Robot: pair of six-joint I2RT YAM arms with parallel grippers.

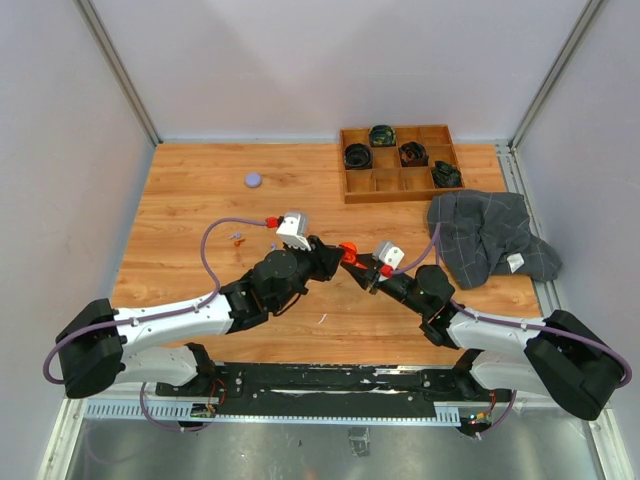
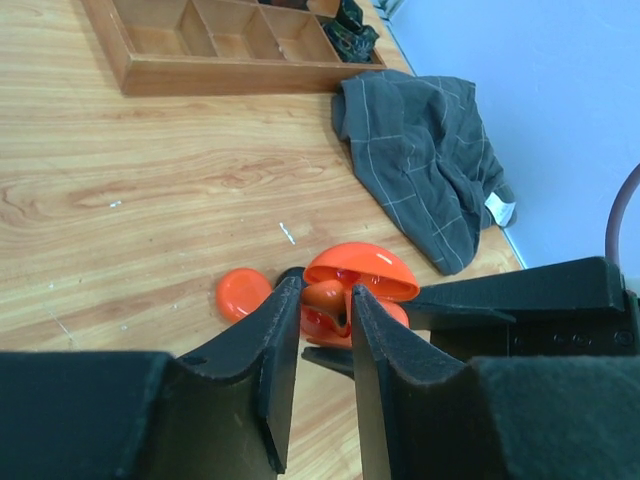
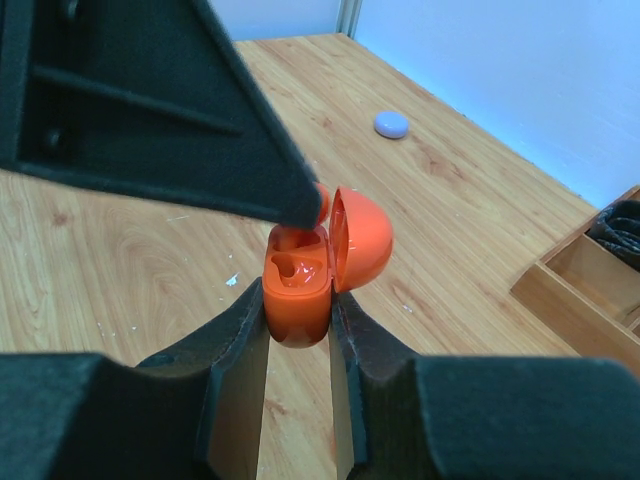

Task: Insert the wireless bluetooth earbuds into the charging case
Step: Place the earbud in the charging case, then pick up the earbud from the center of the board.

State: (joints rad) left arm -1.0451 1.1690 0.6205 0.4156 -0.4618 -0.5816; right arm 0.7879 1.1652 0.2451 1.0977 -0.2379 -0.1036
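Pale grey walls (image 1: 330, 60), wooden tabletop (image 1: 200, 200)

Left gripper (image 1: 336, 256), right gripper (image 1: 360, 268) at orange case (image 1: 348, 250), grey cloth (image 1: 490, 235) nearby

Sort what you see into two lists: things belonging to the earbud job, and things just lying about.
Job in hand:
orange earbud, between the opening fingers of the left gripper
open orange charging case, held by the right gripper

Lying about:
grey cloth
wooden tray holding dark items
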